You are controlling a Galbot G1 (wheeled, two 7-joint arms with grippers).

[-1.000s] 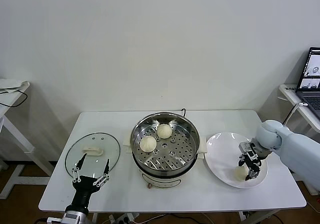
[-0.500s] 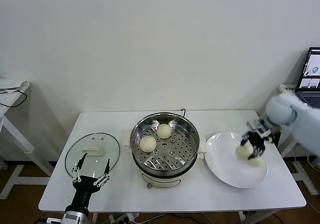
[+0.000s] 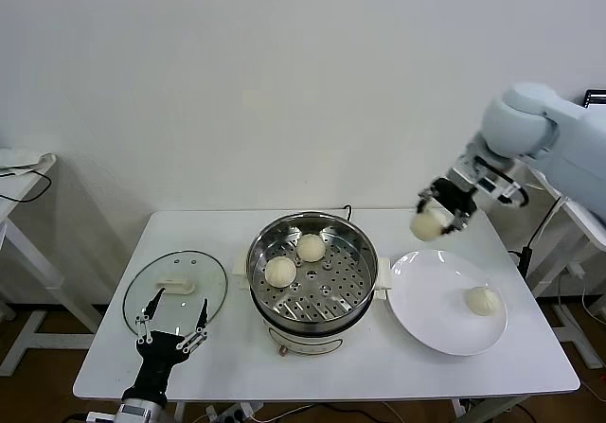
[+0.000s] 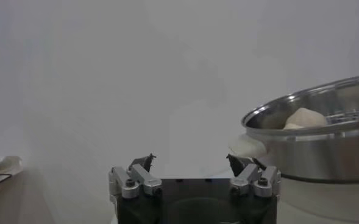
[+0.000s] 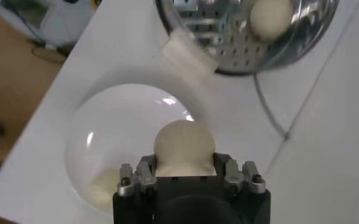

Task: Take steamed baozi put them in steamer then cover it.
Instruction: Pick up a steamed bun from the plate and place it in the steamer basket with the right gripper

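Observation:
The steamer (image 3: 357, 238) stands at the table's middle with two steamed baozi (image 3: 280, 272) (image 3: 311, 247) on its perforated tray. My right gripper (image 3: 438, 214) hangs in the air above the gap between steamer and white plate (image 3: 426, 295), shut on a third baozi (image 3: 430, 222). In the right wrist view that baozi (image 5: 184, 145) fills the jaws of the right gripper (image 5: 184, 165), above the plate (image 5: 100, 131). Another baozi (image 3: 482, 301) lies on the plate. The cover (image 3: 151, 281) lies flat at the table's left. My left gripper (image 3: 171, 326) waits open at its near edge.
The steamer's rim (image 4: 307, 100) shows close beside the left gripper (image 4: 190, 163). A black cable (image 3: 347, 209) runs off behind the steamer. A laptop (image 3: 597, 96) sits on a side table at far right, and another side table (image 3: 24, 172) stands at far left.
My right gripper has lifted a baozi off the plate and carried it up and leftward, toward the steamer. The left arm has not moved.

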